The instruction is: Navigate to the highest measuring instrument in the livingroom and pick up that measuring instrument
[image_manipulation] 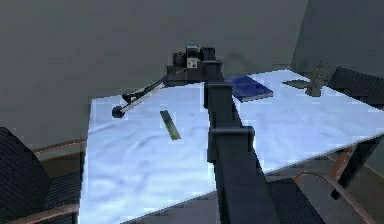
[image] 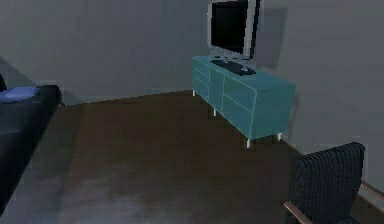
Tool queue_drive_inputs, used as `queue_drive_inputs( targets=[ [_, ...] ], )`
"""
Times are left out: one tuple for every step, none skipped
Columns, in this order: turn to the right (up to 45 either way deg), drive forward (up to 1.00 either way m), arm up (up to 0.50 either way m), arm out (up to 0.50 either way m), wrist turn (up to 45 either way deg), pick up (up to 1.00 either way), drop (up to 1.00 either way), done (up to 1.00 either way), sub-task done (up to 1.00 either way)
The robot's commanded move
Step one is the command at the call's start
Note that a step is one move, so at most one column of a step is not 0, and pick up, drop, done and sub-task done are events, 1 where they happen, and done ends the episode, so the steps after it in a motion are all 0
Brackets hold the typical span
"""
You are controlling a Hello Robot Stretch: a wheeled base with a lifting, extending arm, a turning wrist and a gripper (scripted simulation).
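Olive ruler-like strip (image_manipulation: 170, 124) flat on table (image_manipulation: 130, 165), near jaws; their hold untellable.

Forward toward cabinet (image: 245, 95), sideways over table (image_manipulation: 130, 150)

Looks across a dark brown floor (image: 160, 150) to grey walls (image: 110, 45). Upper right: teal cabinet (image: 250, 108) on short white legs, drawers in front. On its top, toward the back edge, a flat-screen TV (image: 229, 28); just under the screen, its dark, flat (image: 234, 67) base. Left side: dark sofa (image: 18, 135) bearing a blue cushion (image: 20, 95). Bottom right corner: dark chair (image: 328, 182) with a wooden armrest.
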Motion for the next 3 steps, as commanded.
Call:
queue_drive_inputs(
  targets=[
    [0.0,0.0,0.0,0.0,45.0,0.0,0.0,0.0,0.0],
    [0.0,0.0,0.0,0.0,24.0,0.0,0.0,0.0,0.0],
    [0.0,0.0,-0.3,0.0,0.0,0.0,0.0,0.0,0.0]
  ],
)
